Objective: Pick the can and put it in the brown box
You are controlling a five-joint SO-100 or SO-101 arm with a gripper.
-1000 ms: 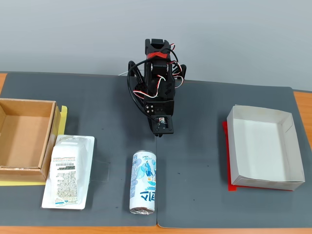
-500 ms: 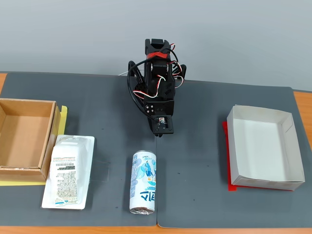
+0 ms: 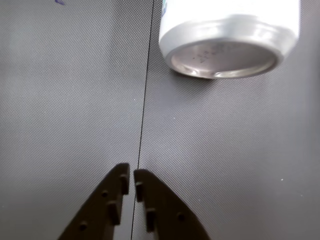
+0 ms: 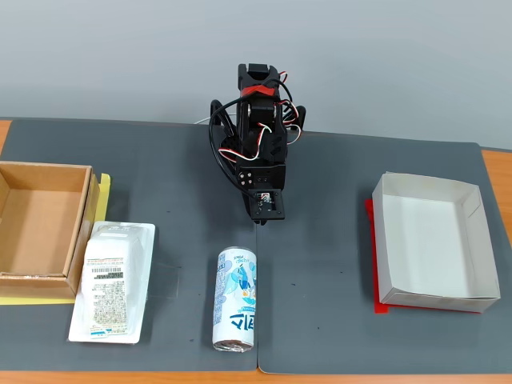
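The can [image 4: 235, 298] lies on its side on the dark mat, near the front edge, white with light-blue artwork. In the wrist view its silver end [image 3: 223, 59] shows at the top right. The brown box [image 4: 84, 220] sits at the far left of the fixed view, with nothing inside. My arm is folded at the back centre, and the gripper [image 4: 259, 216] points down at the mat behind the can. In the wrist view the gripper [image 3: 131, 181] has its dark fingertips [image 3: 121, 178] almost touching, shut on nothing, well short of the can.
A flat white wrapped package [image 4: 112, 281] with a barcode label lies between the brown box and the can. A white paper tray [image 4: 472, 246] on a red sheet stands at the right. A seam [image 3: 142, 120] between two mats runs under the gripper.
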